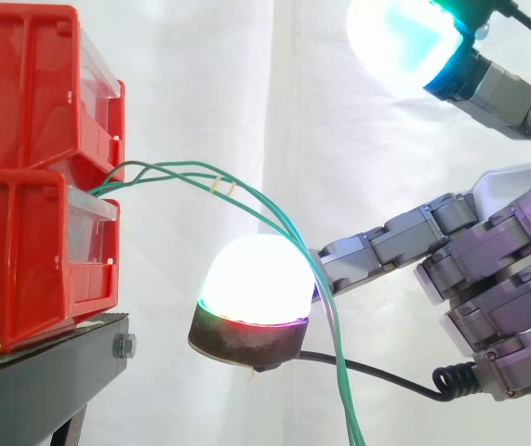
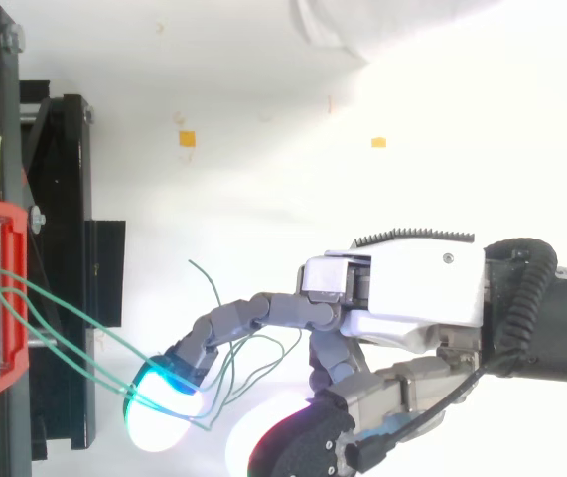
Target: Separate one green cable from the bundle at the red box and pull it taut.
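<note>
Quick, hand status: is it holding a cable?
Hand: open, fingers spread; one fingertip rests against the green cables, none pinched.

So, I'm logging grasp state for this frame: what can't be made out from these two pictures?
1. Whether the hand holds any of the green cables: in both views the hand covers the spot where they meet.
2. How far the cables hang down: side view, cut off by the bottom edge.
3. Where the cables start inside the red bins: side view, hidden behind the bin fronts.
</note>
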Tool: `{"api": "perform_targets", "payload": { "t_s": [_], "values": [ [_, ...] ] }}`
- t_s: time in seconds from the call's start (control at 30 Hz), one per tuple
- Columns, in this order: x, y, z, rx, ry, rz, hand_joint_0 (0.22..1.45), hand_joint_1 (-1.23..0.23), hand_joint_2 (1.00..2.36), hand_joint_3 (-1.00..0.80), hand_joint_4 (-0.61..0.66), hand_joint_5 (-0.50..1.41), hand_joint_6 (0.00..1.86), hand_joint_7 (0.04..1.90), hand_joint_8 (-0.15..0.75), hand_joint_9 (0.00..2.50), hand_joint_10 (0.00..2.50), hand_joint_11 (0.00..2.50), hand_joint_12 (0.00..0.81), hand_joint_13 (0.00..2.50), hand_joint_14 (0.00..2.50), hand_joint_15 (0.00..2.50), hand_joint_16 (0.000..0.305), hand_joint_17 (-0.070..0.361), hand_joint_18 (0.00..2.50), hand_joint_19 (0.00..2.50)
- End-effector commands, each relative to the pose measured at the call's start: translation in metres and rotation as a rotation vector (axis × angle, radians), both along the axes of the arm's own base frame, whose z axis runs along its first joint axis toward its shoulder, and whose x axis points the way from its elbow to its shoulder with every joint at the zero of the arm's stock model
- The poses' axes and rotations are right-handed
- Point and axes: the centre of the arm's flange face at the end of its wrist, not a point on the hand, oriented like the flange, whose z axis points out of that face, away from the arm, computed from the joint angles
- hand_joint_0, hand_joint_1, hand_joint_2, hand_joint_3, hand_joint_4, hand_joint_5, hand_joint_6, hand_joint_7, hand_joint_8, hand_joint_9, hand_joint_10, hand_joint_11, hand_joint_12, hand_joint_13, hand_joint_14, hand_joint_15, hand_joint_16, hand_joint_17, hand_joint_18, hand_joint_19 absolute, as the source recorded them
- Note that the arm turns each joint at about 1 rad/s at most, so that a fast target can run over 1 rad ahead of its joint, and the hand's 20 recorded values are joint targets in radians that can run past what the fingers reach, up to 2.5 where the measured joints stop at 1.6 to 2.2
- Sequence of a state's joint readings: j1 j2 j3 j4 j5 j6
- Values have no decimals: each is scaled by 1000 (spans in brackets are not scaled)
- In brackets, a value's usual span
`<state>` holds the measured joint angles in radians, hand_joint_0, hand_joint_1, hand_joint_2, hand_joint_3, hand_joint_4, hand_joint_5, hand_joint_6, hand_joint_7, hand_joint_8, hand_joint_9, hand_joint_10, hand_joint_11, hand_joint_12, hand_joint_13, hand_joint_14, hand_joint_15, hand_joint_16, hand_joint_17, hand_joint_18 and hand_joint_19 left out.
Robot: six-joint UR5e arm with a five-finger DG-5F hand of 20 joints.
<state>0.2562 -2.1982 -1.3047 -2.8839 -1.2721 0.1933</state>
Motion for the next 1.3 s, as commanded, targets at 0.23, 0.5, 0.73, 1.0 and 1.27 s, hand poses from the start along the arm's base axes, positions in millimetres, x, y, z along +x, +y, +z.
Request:
{"api": "perform_targets", "payload": {
  "t_s": [0.23, 0.5, 0.73, 1.0, 1.27],
  "values": [
    [0, 0, 0, -2, -1, -3, 364, -423, 1000, -500, 297, -149, 501, 637, 274, 2415, 17, 1601, 371, 2413, 11, 1491, 87, 196, 2500, 859],
    [0, -1, 0, -2, 1, -6, 364, -421, 1000, -500, 294, -149, 501, 636, 266, 2413, 19, 1611, 368, 2412, 12, 1487, 87, 196, 2500, 860],
    [0, -1, 1, -3, -2, -6, 364, -421, 1000, -500, 295, -148, 501, 636, 274, 2414, 16, 1599, 370, 2412, 10, 1493, 87, 196, 2500, 860],
    [0, -1, 0, -4, 1, -8, 365, -418, 1000, -500, 291, -148, 501, 636, 273, 2415, 17, 1602, 377, 2410, 11, 1500, 87, 197, 2500, 848],
    [0, -1, 0, -4, -1, -9, 369, -415, 1000, -500, 258, -129, 501, 637, 265, 2408, 18, 1598, 366, 2403, 12, 1509, 85, 191, 2500, 854]
  ]
}}
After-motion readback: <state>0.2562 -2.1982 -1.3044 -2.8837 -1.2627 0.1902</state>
